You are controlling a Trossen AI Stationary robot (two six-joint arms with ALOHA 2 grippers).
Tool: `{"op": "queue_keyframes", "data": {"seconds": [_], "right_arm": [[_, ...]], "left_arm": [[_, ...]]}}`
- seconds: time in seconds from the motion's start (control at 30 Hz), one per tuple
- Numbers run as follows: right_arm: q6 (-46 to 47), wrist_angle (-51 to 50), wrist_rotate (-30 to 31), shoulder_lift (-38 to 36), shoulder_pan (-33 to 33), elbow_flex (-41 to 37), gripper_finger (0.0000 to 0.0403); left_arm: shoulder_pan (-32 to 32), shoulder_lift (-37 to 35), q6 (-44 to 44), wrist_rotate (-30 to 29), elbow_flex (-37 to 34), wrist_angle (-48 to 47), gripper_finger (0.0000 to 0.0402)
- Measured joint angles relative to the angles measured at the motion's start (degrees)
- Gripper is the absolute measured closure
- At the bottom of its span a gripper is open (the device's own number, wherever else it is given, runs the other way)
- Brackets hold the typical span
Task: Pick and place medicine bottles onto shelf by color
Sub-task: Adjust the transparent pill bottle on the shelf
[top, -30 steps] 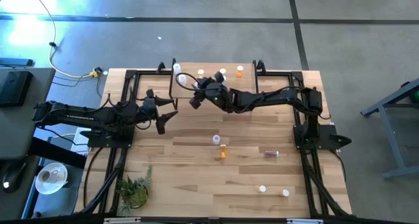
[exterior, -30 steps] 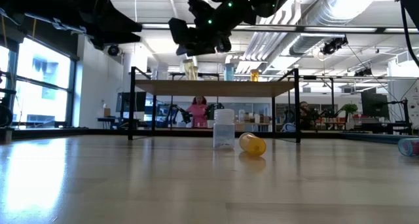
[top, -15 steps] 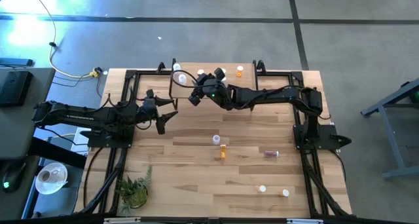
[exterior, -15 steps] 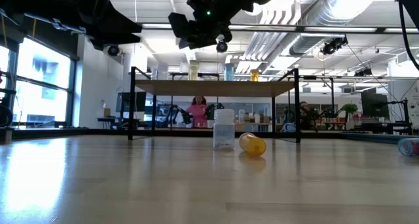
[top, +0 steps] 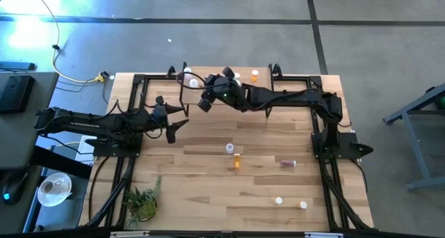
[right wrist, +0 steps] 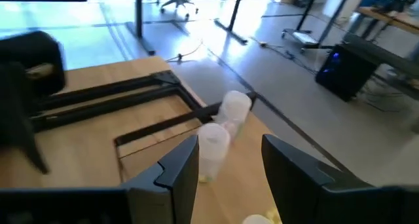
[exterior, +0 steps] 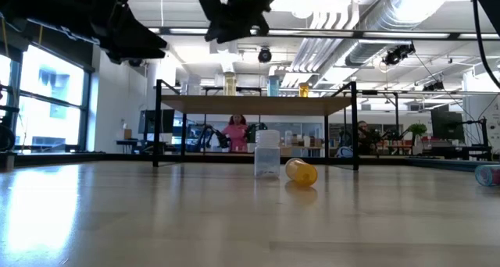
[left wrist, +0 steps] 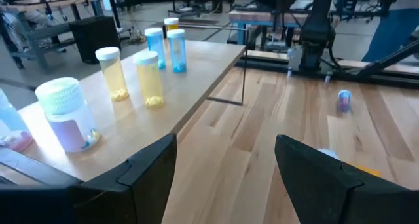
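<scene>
Five medicine bottles are loose on the table point(top: 208, 189), as I count them; the rest stand on the shelf point(top: 264, 81). My right gripper point(top: 204, 103) hangs over the shelf's left end, fingers apart and nothing between them, two pale bottles point(right wrist: 213, 145) below. The left gripper point(top: 179, 125) waits just off the shelf, spread wide. I'd lift clear of the caps first, then come straight down on the upright clear bottle point(top: 229, 148), avoiding the orange one point(top: 236, 162) beside it.
</scene>
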Motion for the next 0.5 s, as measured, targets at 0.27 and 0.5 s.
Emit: {"op": "queue_keyframes", "data": {"seconds": [0.27,0.5], "right_arm": [[-3.3,-8.9,-6.8,0.0,-1.1,9.4,0.0245],[-7.5,-12.7,-7.2,0.0,-3.8,17.0,0.0245]], "left_arm": [[0.0,0.0,0.6,0.0,0.0,-4.5,0.0154],[0.0,0.0,0.5,-1.8,0.0,-5.8,0.0154]]}}
